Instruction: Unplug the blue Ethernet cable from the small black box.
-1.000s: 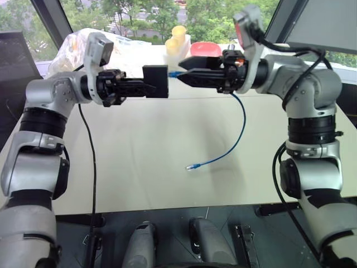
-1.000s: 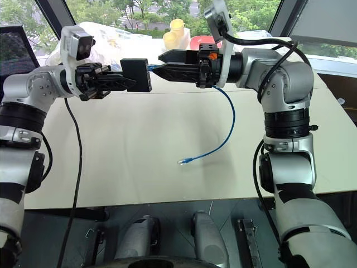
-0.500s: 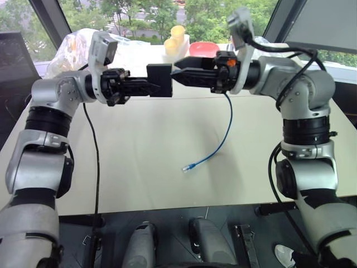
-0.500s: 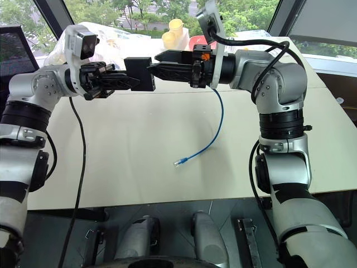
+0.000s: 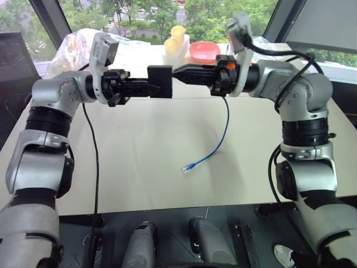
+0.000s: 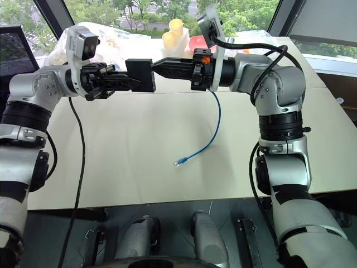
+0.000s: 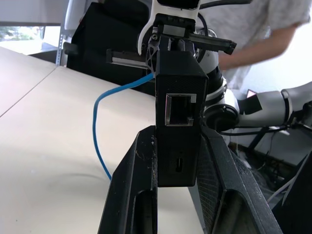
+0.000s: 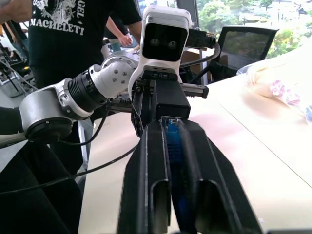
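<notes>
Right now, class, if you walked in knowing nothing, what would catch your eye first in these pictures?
Two grippers meet nose to nose above the pale table: the left gripper clamps the small black box, and the right gripper is shut on the blue Ethernet cable at the box. From there the cable hangs down, its loose end in the air above the table. Behind sit yellow cups and a red bowl.

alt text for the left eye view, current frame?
Above a beige table, the left gripper holds the small black box while the right gripper is shut on the blue Ethernet cable at the box. The cable's free plug hangs above the table.
</notes>
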Controlling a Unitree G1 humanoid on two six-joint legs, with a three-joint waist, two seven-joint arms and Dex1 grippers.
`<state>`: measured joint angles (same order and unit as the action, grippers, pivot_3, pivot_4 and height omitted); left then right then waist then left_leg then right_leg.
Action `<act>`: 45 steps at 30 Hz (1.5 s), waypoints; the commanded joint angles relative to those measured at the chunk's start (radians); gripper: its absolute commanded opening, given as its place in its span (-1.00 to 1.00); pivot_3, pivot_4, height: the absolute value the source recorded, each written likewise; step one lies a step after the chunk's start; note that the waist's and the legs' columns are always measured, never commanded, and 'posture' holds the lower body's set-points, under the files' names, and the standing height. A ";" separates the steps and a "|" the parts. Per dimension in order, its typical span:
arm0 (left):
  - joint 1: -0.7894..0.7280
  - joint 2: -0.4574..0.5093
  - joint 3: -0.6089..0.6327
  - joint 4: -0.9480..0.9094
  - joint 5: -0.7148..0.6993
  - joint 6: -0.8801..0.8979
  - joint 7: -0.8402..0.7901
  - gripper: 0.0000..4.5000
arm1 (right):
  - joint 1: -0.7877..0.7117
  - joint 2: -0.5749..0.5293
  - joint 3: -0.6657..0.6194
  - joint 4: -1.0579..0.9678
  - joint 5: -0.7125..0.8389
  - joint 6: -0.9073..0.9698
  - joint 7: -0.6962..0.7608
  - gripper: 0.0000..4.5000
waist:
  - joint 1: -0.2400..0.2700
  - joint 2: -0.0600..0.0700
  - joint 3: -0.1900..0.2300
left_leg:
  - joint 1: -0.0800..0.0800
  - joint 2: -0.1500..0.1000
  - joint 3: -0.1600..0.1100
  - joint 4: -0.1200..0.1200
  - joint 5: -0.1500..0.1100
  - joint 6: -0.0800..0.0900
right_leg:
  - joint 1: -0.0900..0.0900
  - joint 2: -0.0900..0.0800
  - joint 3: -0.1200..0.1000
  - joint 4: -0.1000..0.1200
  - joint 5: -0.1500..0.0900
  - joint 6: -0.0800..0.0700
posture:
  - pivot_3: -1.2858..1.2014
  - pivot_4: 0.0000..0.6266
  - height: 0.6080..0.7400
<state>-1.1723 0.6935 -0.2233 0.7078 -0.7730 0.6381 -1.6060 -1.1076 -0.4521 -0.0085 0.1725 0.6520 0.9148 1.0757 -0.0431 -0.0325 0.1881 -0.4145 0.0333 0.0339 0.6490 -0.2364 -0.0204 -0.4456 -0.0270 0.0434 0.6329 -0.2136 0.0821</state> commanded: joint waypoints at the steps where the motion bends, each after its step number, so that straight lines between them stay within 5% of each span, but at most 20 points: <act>1: -0.035 0.002 0.018 -0.010 -0.010 -0.016 -0.008 -0.78 | 0.005 -0.018 0.011 -0.035 -0.007 -0.021 0.012 -0.96 | 0.000 0.000 0.000 | 0.000 0.000 0.000 0.000 0.000 0.000 | 0.000 0.000 0.000 0.000 0.000 0.000 | 0.03 -0.52 1.00; 10: -0.045 0.001 0.037 0.006 0.006 -0.021 -0.008 -0.78 | 0.033 -0.058 0.048 -0.047 -0.040 -0.052 0.043 -0.96 | 0.000 0.000 0.000 | 0.000 0.000 0.000 0.000 0.000 0.000 | 0.000 0.000 0.000 0.000 0.000 0.000 | 0.03 -0.52 1.00; 22: -0.051 0.032 0.075 0.031 0.022 -0.033 -0.008 -0.78 | 0.069 -0.176 -0.053 0.009 -0.014 -0.007 0.013 -0.96 | 0.000 0.000 0.000 | -0.001 0.000 0.000 0.000 0.000 0.000 | 0.000 0.000 0.000 -0.001 0.000 0.000 | 0.03 -0.52 1.00; 32: -0.010 -0.111 0.102 0.119 0.231 -0.256 0.073 -0.78 | 0.010 -0.084 0.218 0.541 -0.522 -0.405 -0.298 -0.96 | 0.001 0.000 0.000 | -0.002 -0.001 0.001 0.003 0.000 0.000 | 0.000 0.000 0.001 -0.001 -0.001 -0.001 | 0.03 -0.52 1.00; 41: 0.108 -0.236 0.181 0.113 0.327 -0.388 0.262 -0.78 | -0.029 -0.066 0.192 0.720 -0.606 -0.557 -0.316 0.89 | -0.002 0.000 0.000 | -0.015 -0.001 0.003 0.002 0.000 0.000 | -0.016 -0.001 0.002 0.001 0.002 0.003 | 0.03 -0.52 1.00; 45: 0.152 -0.297 0.218 0.144 0.385 -0.494 0.436 -0.78 | -0.001 -0.116 0.170 0.524 -0.619 -0.554 -0.310 0.98 | 0.001 0.001 0.000 | -0.014 -0.001 0.003 0.003 0.000 0.000 | -0.016 -0.001 0.002 0.003 0.002 0.003 | 0.03 -0.52 1.00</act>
<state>-1.0261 0.4070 -0.0380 0.8547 -0.4096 0.1981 -1.2363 -1.0905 -0.5366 0.1938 0.8161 0.0397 0.3772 0.7634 -0.0426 -0.0320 0.1881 -0.4284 0.0324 0.0369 0.6519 -0.2361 -0.0203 -0.4613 -0.0281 0.0459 0.6359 -0.2114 0.0848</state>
